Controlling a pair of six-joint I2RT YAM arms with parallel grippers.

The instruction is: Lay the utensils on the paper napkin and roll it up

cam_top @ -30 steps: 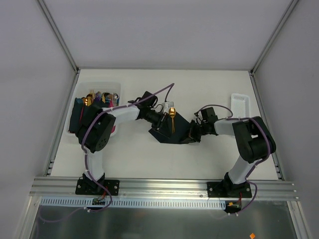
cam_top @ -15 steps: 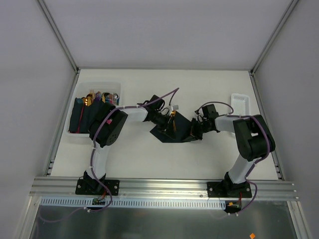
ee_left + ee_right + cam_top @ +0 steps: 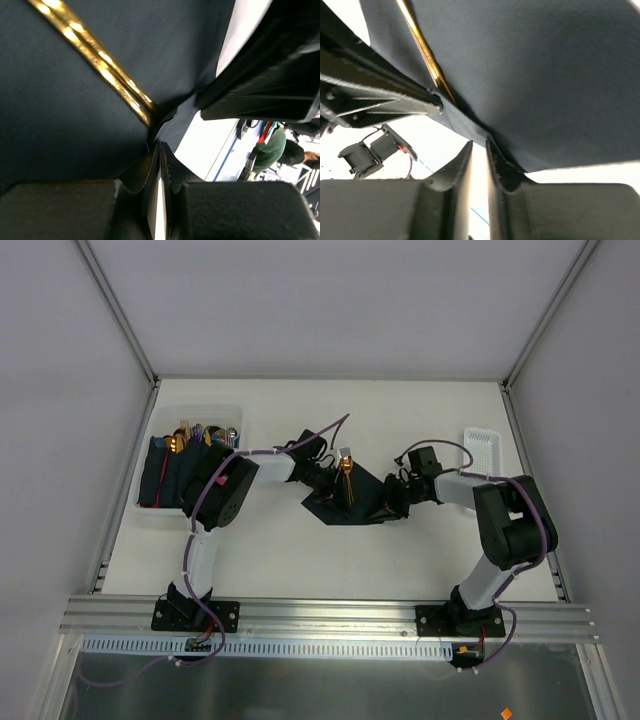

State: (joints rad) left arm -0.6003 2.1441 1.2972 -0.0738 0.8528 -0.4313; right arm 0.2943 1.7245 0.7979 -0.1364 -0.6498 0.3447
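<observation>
Left wrist reveals left gripper (image 3: 159, 146) pinching paper napkin (image 3: 60, 120).

I'm watching from high above the near edge, looking down on the whole desk (image 3: 300, 550). The left wrist camera is sitting very close over the dark napkin (image 3: 50, 125), its fingers (image 3: 175, 176) filling the bottom. The right wrist camera is facing it across that same napkin and gold utensils (image 3: 422, 47), equally close.

Even overhead light; top view sharp, wrist views dim and close.
Faint soft shadows on table (image 3: 420, 420). Gold utensils (image 3: 100, 65) flare with hot glare against dark napkin (image 3: 50, 125). Near fingers (image 3: 60, 210) black, out of focus. Table patches blown white.
</observation>
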